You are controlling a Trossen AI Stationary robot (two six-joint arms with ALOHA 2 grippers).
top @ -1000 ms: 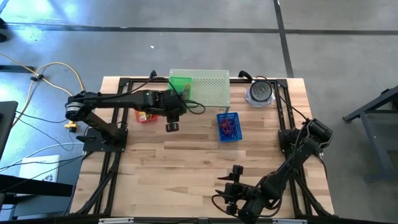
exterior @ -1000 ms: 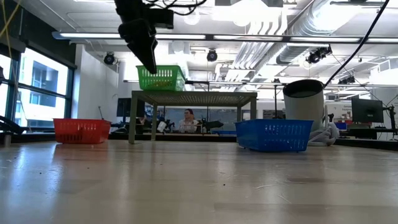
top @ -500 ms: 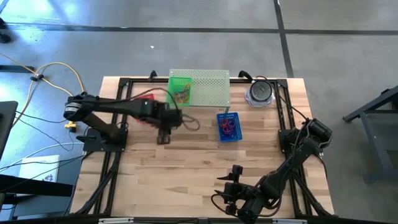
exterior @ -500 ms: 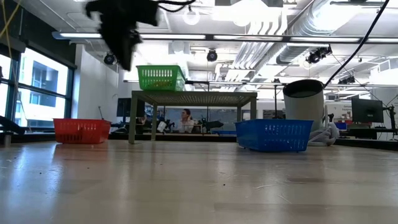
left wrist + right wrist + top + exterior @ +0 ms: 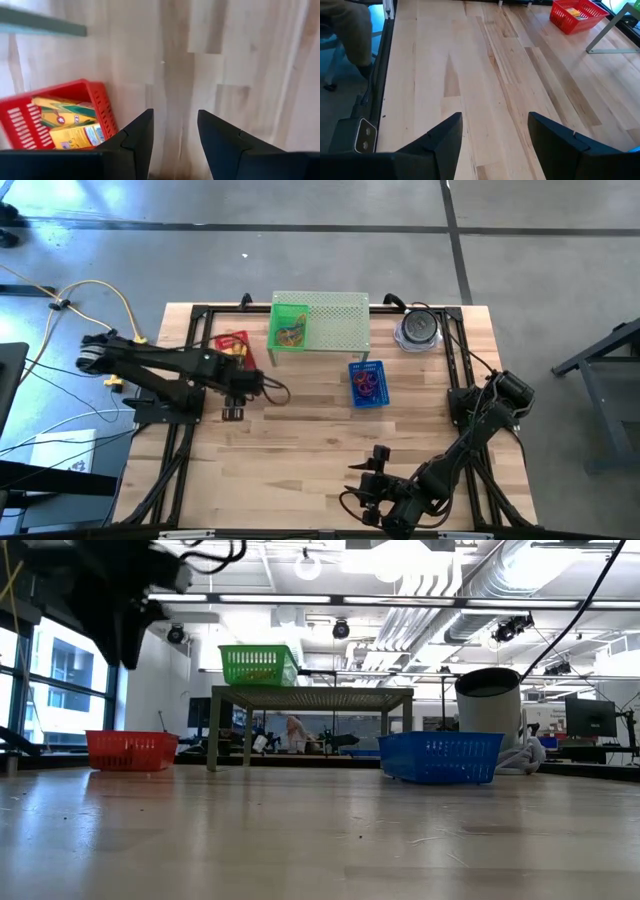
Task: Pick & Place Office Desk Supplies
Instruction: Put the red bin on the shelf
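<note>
Left fingers hanging parted, empty, beside red basket holding packets; right fingers spread over bare tabletop.

Bright overhead ceiling lights; left arm motion-blurred.

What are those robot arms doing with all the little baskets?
They are sorting small desk supplies into baskets. The left gripper is over bare table beside the red basket, its fingers apart with nothing between them. Yellow packets lie in the red basket, loops fill the blue basket, and more sit in the green basket on the shelf. The right gripper waits open near the front edge.
</note>
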